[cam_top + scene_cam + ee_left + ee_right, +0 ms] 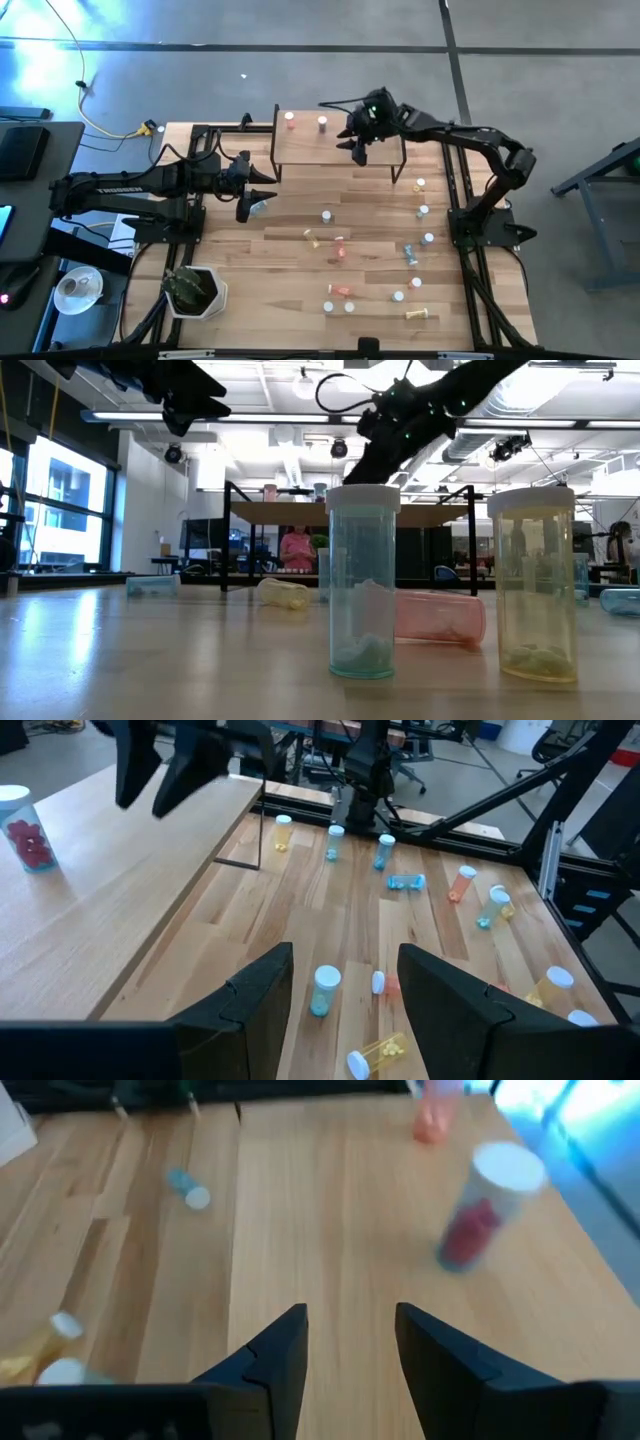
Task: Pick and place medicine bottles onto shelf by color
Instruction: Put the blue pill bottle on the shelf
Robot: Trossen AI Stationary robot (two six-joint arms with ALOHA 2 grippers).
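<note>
Medicine bottles [410,252] are scattered over the tabletop [300,210]; none is held by the right gripper [358,150], seen empty with parted fingers above the shelf [340,145], where two bottles [322,123] stand at ten o'clock; the left gripper [250,200] hangs open at eight o'clock

I'm seeing the tabletop [300,290] showing as pale butcher-block wood with a soft satin sheen. On it, the shelf [310,148] is showing the same light wood, smooth, on thin black metal legs. Near the shelf, the medicine bottles [362,585] are looking like clear tinted plastic, glossy, with matt white caps. Both arms are looking matt black.
</note>
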